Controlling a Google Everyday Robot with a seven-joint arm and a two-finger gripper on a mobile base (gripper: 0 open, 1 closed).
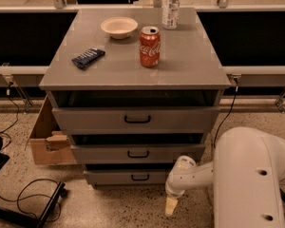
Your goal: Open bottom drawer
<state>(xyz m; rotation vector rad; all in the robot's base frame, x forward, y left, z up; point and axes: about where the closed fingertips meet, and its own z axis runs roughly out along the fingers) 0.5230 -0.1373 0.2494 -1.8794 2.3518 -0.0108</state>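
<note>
The grey cabinet has three drawers. The bottom drawer (128, 177) has the narrowest front and a small black bar handle (140, 177); it stands pulled out a little, with a dark gap above its front. My gripper (171, 206) hangs low near the floor, a little in front of the bottom drawer's right part, pointing down. It holds nothing that I can see. My white arm (251, 175) fills the lower right.
On the cabinet top (190, 61) stand a red cola can (149, 46), a white bowl (119, 26), a dark snack bar (88, 57) and a clear bottle (171, 1). A cardboard box (45, 141) stands at the cabinet's left. Black cables (28, 201) lie on the floor.
</note>
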